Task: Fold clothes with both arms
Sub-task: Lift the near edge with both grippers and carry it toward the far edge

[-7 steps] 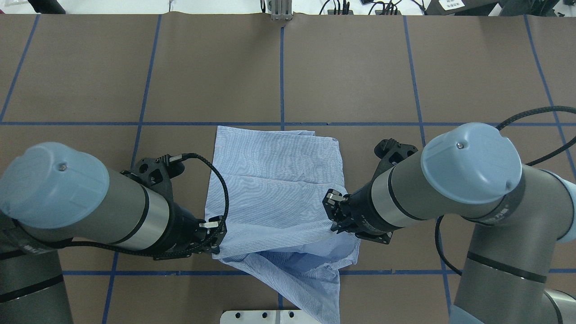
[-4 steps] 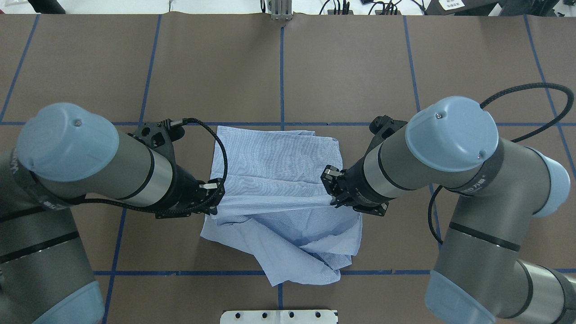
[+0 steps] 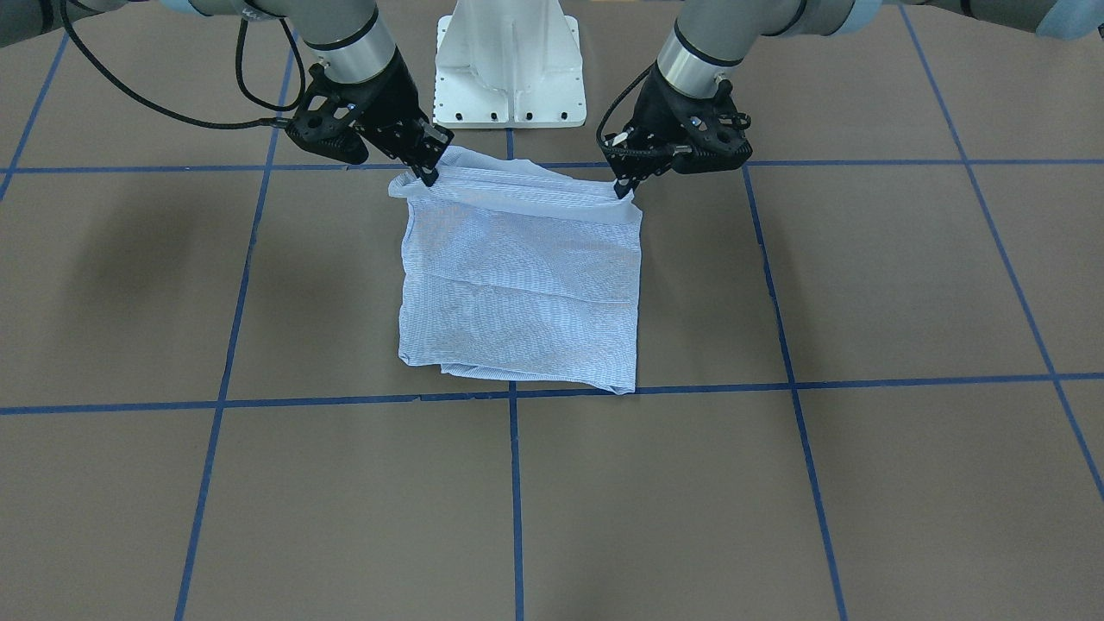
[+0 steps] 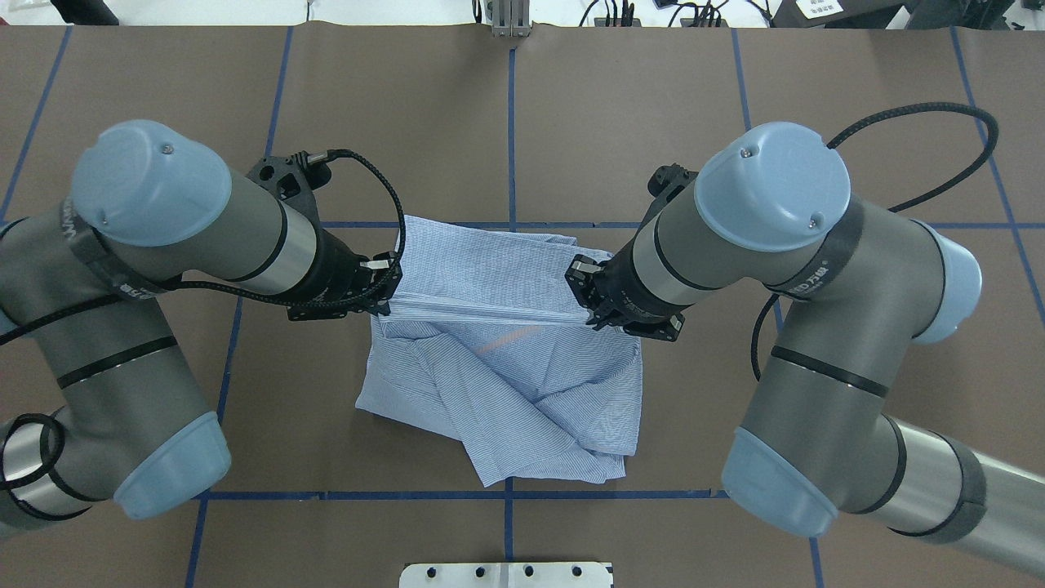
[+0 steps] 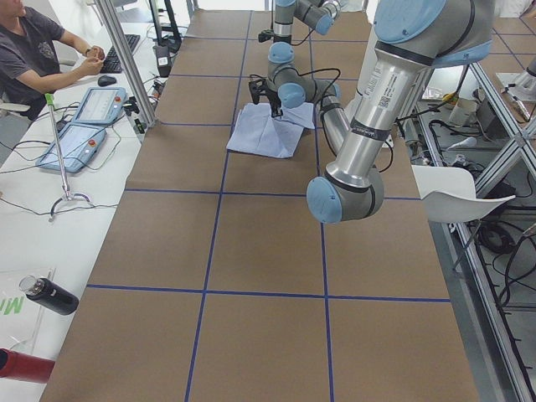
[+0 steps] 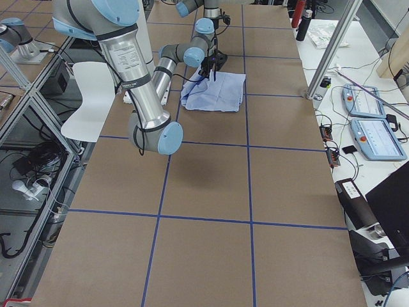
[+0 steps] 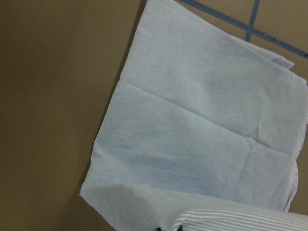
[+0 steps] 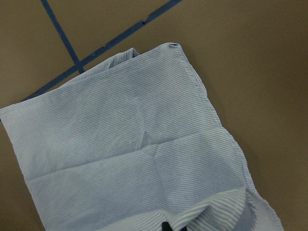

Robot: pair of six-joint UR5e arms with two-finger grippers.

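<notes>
The light blue striped shirt [image 4: 506,392] lies partly folded mid-table, also seen from the front [image 3: 517,285]. My left gripper [image 4: 389,296] is shut on the shirt's left side and my right gripper [image 4: 590,315] is shut on its right side. They hold a raised edge stretched taut between them above the flat lower layer. In the front view the left gripper [image 3: 623,185] is on the right and the right gripper [image 3: 429,175] on the left. Both wrist views look down on the flat layer of the shirt [image 7: 207,139] [image 8: 134,159]; the fingertips barely show.
The brown table [image 4: 653,122] carries blue tape grid lines. The white pedestal base [image 3: 509,65] stands just behind the shirt. An operator [image 5: 33,50] sits at a side desk with tablets [image 5: 84,126]. A white panel [image 6: 92,96] stands beside the table.
Both arms moved forward, away from the base, carrying the gripped edge over the shirt. The part that reached over the white base has been drawn up onto the table.
</notes>
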